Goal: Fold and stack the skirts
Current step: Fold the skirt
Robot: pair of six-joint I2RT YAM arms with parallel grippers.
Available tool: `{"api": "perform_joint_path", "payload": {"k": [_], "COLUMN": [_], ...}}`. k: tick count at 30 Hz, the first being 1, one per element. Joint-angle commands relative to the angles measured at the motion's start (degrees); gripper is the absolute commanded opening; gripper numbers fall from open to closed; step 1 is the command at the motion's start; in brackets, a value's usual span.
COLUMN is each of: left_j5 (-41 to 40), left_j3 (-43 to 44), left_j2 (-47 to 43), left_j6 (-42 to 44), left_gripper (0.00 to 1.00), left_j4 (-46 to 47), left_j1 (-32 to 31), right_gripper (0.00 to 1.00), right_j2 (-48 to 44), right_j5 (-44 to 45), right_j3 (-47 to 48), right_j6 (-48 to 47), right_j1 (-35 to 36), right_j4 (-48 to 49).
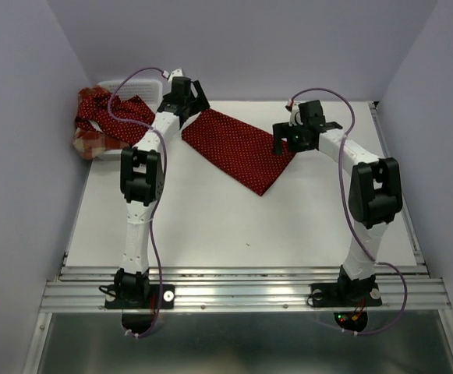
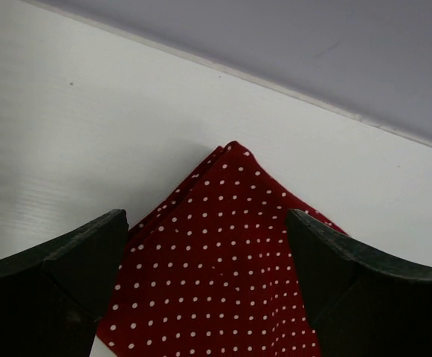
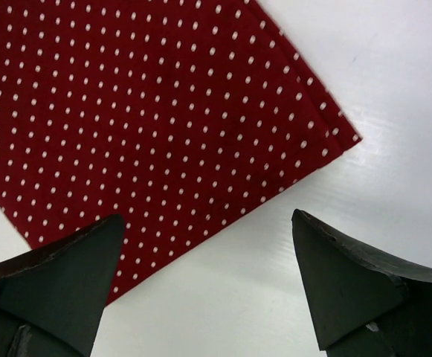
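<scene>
A dark red skirt with tiny white dots [image 1: 238, 148] lies folded flat on the white table, running from the back middle towards the centre. My left gripper [image 1: 189, 97] hovers open over its far corner [image 2: 223, 245], fingers apart on either side of the cloth, holding nothing. At the skirt's right edge [image 3: 163, 119] my right gripper [image 1: 295, 134] stands open, its jaws wide over cloth edge and bare table. Another dotted skirt [image 1: 101, 109] and a plaid one [image 1: 92, 142] spill from the basket at the back left.
A white mesh basket [image 1: 136, 86] stands in the back left corner against the lavender walls. The white table [image 1: 234, 226] ends at a metal rail [image 1: 242, 284] in front, where both arm bases are bolted.
</scene>
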Motion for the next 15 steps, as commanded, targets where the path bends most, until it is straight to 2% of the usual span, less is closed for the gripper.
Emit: {"api": "perform_joint_path", "payload": {"k": [1,11,15], "left_j5": [-5.5,-0.2,-0.4], "left_j3": [-0.1,-0.1,-2.8], "left_j2": [-3.4,0.2,0.1], "left_j6": [4.7,7.3,6.0], "left_gripper": [0.99,0.99,0.89], "left_j4": [-7.2,-10.0,-11.4], "left_j1": [1.0,1.9,2.6], "right_gripper": [1.0,1.0,1.0], "right_j2": [-4.8,-7.8,-9.1], "right_j5": [-3.0,-2.6,-3.2], "right_j3": [-4.3,-7.8,-8.9], "right_j6": [3.7,4.9,5.0], "right_j1": [0.5,1.1,1.1], "right_j4": [4.5,4.5,4.5]}}
